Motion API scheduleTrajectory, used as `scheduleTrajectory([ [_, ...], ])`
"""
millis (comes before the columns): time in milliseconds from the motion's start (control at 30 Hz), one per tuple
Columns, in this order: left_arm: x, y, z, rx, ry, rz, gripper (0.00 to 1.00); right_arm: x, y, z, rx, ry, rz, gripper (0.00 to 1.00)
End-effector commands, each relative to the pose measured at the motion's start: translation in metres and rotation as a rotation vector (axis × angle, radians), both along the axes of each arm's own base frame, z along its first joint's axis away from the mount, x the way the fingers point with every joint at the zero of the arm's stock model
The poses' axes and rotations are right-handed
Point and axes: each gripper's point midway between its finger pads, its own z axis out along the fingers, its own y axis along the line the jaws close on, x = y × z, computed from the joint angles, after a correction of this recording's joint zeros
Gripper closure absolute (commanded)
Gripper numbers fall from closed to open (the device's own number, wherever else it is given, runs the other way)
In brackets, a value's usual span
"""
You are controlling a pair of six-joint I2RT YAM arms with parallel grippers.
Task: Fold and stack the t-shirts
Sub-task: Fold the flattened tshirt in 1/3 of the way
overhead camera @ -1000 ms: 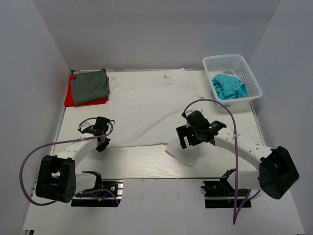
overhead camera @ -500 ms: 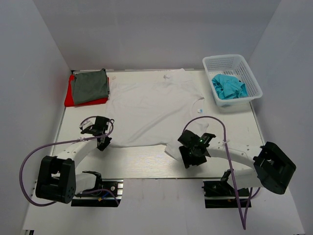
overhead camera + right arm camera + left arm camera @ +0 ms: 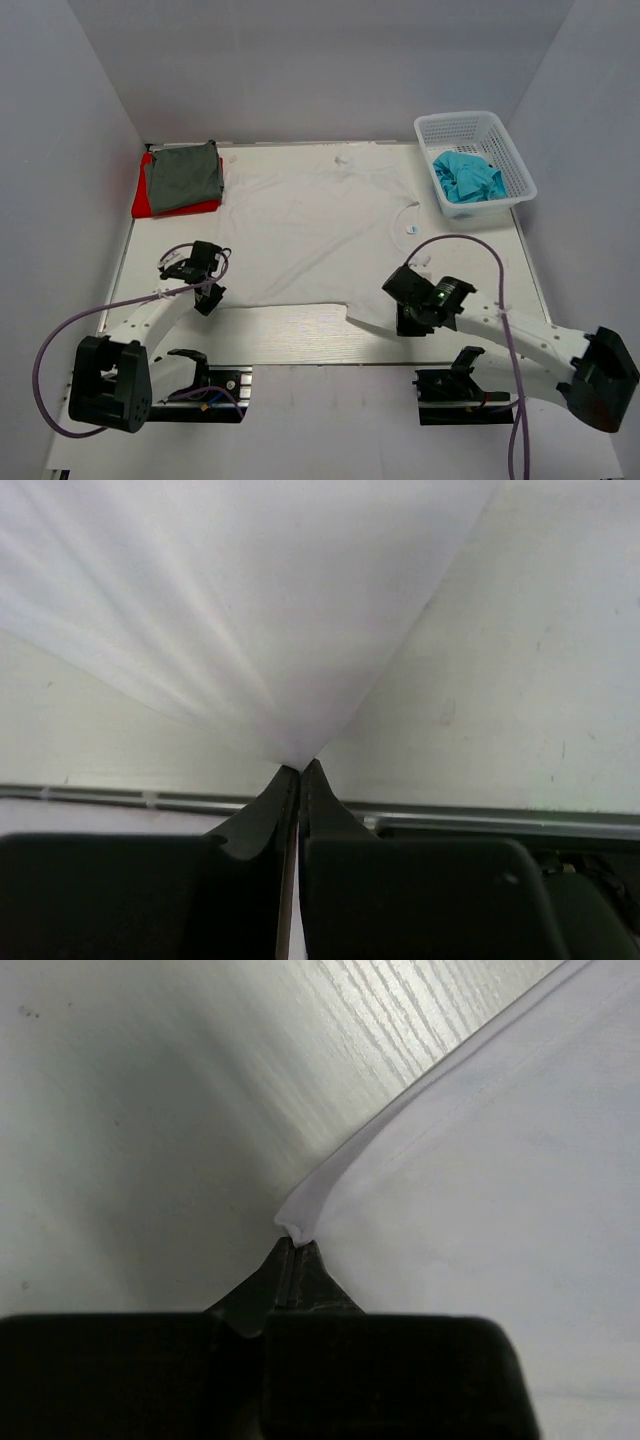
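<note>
A white t-shirt [image 3: 310,225] lies spread across the table's middle, its small blue neck label [image 3: 408,228] on the right. My left gripper [image 3: 207,297] is shut on its near-left corner [image 3: 297,1222]. My right gripper [image 3: 412,322] is shut on a near-right corner [image 3: 300,755], and the cloth fans out taut from the pinch. A dark grey t-shirt [image 3: 182,175] lies folded on a red t-shirt [image 3: 143,202] at the far left. A teal t-shirt [image 3: 467,176] sits crumpled in the basket.
The white mesh basket [image 3: 495,131] stands at the far right corner. The table's metal front rail [image 3: 480,815] runs just below my right gripper. Bare wood-grain tabletop [image 3: 290,335] shows along the near edge between the two arms.
The right gripper went from open to shut on the shirt's near-right corner and moved toward the near edge, drawing the cloth taut. The left gripper has stayed shut on its corner.
</note>
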Motion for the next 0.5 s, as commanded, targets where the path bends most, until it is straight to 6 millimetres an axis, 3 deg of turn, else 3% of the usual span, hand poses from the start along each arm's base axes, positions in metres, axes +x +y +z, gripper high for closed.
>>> scheduleTrajectory([
  [0, -0.012, 0.002, 0.007, -0.014, -0.004, 0.032, 1.0, -0.015, -0.02, 0.015, -0.02, 0.021, -0.078, 1.0],
  [167, -0.01, 0.0, 0.017, -0.02, -0.054, 0.008, 1.0, -0.006, -0.014, 0.021, -0.041, 0.001, -0.02, 1.0],
  [267, -0.005, -0.006, 0.02, -0.048, -0.078, 0.001, 1.0, 0.017, 0.0, 0.033, -0.001, -0.087, 0.003, 1.0],
  [467, 0.026, -0.019, 0.03, -0.1, -0.139, -0.05, 1.0, 0.063, 0.013, 0.072, 0.021, -0.257, -0.032, 1.0],
])
